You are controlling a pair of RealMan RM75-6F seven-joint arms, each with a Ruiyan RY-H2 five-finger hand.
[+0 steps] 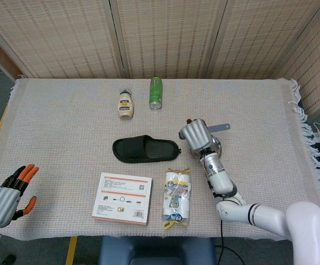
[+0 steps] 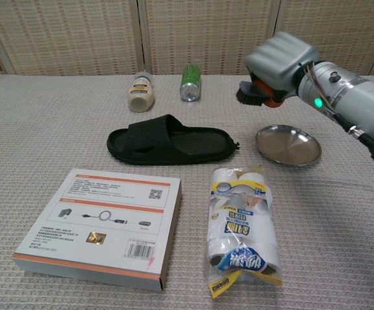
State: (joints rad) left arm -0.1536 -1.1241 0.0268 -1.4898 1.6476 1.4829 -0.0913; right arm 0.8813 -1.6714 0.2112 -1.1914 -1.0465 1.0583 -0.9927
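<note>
Right hand grips a brush, bristles down, raised above the far edge of the steel plate. Slipper lies left of the plate, roll pack in front, box front-left. Bottle and can at the back.
</note>
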